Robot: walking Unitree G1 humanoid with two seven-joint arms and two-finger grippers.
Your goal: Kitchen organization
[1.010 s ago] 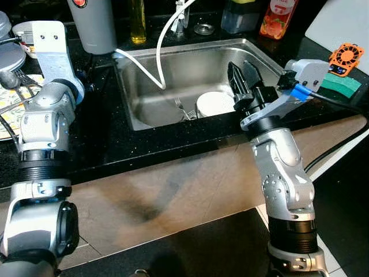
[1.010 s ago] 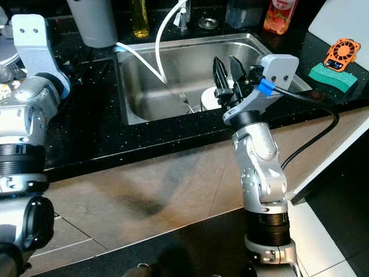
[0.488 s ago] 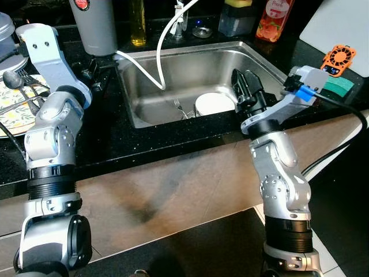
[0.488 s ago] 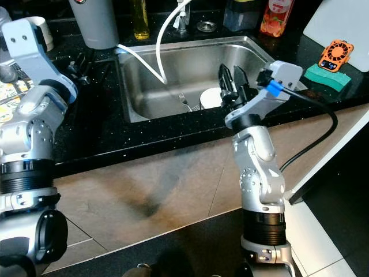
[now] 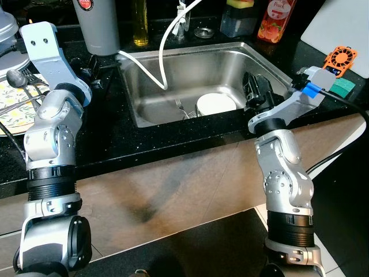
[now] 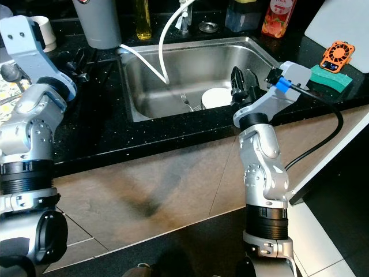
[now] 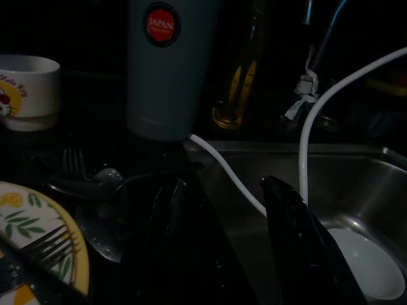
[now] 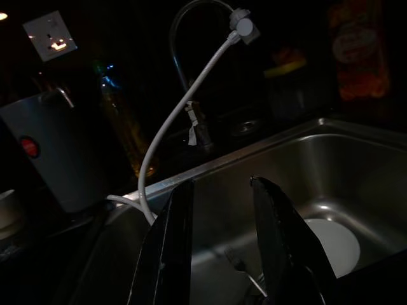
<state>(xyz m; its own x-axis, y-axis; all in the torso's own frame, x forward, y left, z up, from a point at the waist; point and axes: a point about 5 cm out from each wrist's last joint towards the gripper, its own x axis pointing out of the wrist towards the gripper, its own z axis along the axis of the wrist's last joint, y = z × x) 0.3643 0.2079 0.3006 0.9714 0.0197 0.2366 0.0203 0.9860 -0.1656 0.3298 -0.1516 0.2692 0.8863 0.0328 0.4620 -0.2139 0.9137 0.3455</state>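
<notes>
Steel sink (image 5: 144,98) set in black counter (image 5: 109,138); white hose (image 5: 164,52) droops into basin. White plate (image 5: 216,104) flat on sink floor, fork (image 5: 181,108) just beside it.

Right gripper (image 6: 240,86) over sink's near-right rim, above plate, fingers parted, empty. Left gripper (image 7: 222,241) over counter left of sink, fingers apart, holding nothing.

Likely step: right reaches for plate. Best approach: descend steep, catch plate edge, avoid fork and hose.
</notes>
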